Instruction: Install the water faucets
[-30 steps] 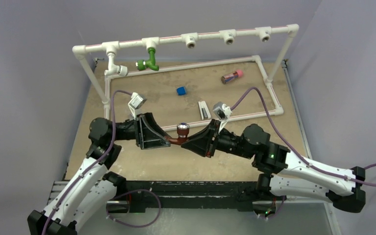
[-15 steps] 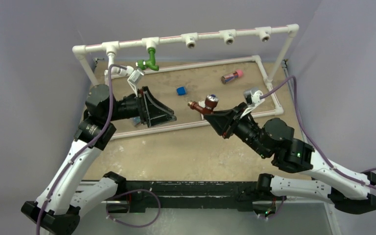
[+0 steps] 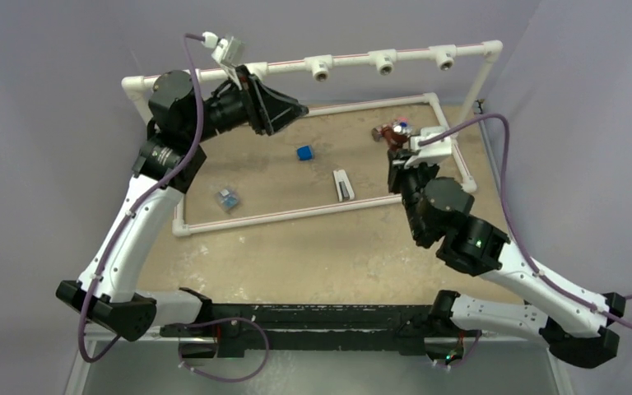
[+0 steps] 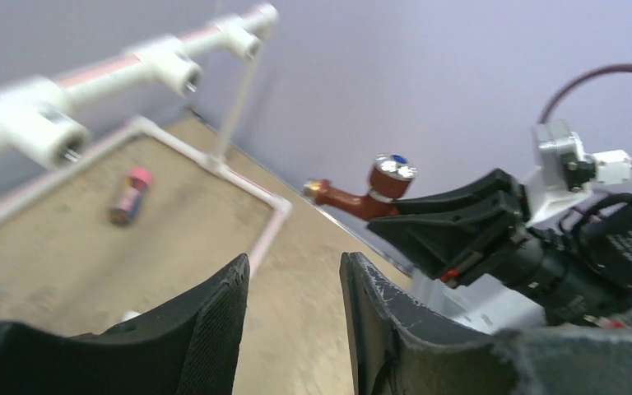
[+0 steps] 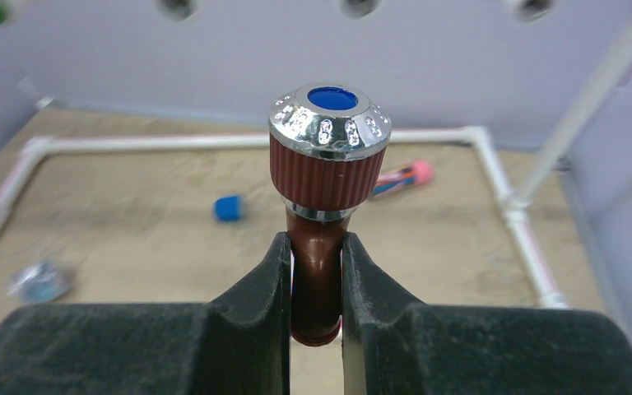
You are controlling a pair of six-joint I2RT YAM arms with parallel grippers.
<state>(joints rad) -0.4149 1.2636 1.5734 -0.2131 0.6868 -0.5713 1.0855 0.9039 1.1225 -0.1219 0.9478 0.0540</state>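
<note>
Right claw [image 5: 317,263] is clamped tight on the reddish-brown elbow-shaped faucet with the chrome, blue-dotted knob [image 5: 329,164]. The fingers pinch the brown neck just under the ribbed knob, and the knob points up in the right wrist view. From above, that faucet [image 3: 393,132] hangs in the air over the far right part of the tan surface [image 3: 296,255], lower than the top rail of the white plastic pipe frame [image 3: 354,59] and not touching it. The left wrist view catches it from the side [image 4: 362,193], with its brassy end poking out away from the claw.

Left claw [image 4: 292,280] is up high by the left end of the top rail, with its fingers only a narrow gap apart and nothing between them.

Lying on the surface are a small blue cube [image 3: 304,152], a little white rectangular piece [image 3: 342,185] and a crumpled clear wrapper-looking thing [image 3: 228,198]. The brownish pink-capped cylinder [image 5: 403,175] lies near the back right corner.
</note>
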